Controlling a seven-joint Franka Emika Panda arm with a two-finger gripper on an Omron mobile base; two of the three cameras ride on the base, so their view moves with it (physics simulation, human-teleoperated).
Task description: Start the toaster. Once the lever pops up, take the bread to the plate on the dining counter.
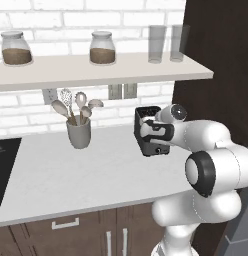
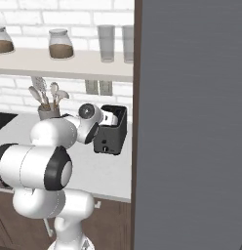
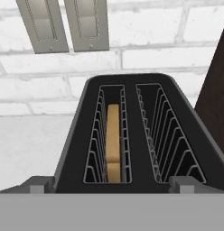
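Observation:
The dark-grey toaster (image 3: 131, 149) stands on the white worktop against the brick wall, beside a dark cabinet side. A tan slice of bread (image 3: 113, 137) sits upright, sunk into its left slot. The right slot is empty. My gripper (image 3: 111, 186) hovers just above the toaster's near top edge, open, with one fingertip (image 3: 38, 184) at each side and nothing between them. From the base views my hand covers part of the toaster (image 1: 146, 113) (image 2: 112, 135). The plate and the dining counter are out of view.
A grey utensil cup (image 1: 79, 133) with spoons stands left of the toaster. A shelf (image 1: 96, 70) with jars and glasses runs overhead. Two light switches (image 3: 64, 22) sit behind the toaster. A dark tall cabinet (image 1: 221, 65) closes off the right, and a black cooktop (image 1: 3, 165) lies at far left.

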